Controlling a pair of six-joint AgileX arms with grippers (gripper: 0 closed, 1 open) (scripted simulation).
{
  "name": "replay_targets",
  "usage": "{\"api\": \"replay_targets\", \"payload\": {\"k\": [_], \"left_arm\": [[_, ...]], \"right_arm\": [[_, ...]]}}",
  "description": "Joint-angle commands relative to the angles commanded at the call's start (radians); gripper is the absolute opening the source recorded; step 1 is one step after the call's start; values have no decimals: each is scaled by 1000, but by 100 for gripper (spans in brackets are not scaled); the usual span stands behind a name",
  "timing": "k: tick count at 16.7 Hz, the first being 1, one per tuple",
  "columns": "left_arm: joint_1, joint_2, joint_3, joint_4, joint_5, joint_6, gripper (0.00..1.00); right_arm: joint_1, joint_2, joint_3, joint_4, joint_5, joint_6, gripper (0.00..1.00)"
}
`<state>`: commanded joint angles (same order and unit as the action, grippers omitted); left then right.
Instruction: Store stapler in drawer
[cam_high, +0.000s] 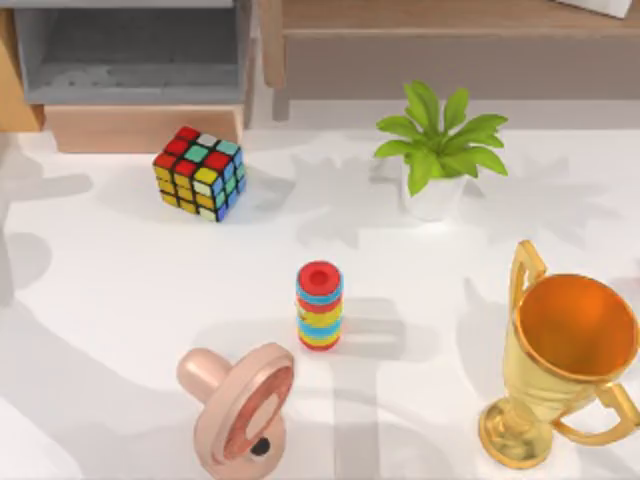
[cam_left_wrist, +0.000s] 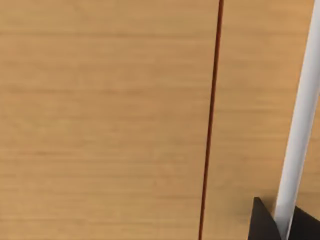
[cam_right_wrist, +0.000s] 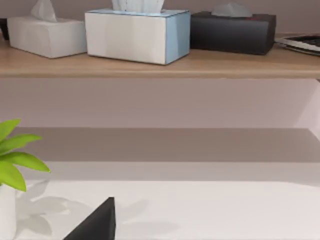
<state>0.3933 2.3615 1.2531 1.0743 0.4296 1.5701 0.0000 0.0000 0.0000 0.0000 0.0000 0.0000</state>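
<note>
The stapler is out of view. No pulled-out drawer shows; the cabinet at the table's back left has an open compartment with a grey inside that looks bare. A dark part of my left gripper (cam_left_wrist: 280, 227) sits close against a wooden panel (cam_left_wrist: 105, 120), beside a white strip (cam_left_wrist: 300, 130). A dark part of my right gripper (cam_right_wrist: 95, 225) hangs low over the white table, facing a wooden shelf (cam_right_wrist: 160, 67).
On the table stand a colour cube (cam_high: 199, 172), a potted plant (cam_high: 437, 150), a stack of coloured rings (cam_high: 319, 305), a gold trophy (cam_high: 562, 360) and a pink rounded object (cam_high: 240, 405). Tissue boxes (cam_right_wrist: 137, 32) sit on the shelf.
</note>
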Motion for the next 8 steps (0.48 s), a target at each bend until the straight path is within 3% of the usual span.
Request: {"api": "replay_targets", "payload": {"k": [1, 8], "left_arm": [[0, 0, 0, 0, 0, 0, 0], [0, 0, 0, 0, 0, 0, 53]], "right_arm": [[0, 0, 0, 0, 0, 0, 100], [0, 0, 0, 0, 0, 0, 100]]}}
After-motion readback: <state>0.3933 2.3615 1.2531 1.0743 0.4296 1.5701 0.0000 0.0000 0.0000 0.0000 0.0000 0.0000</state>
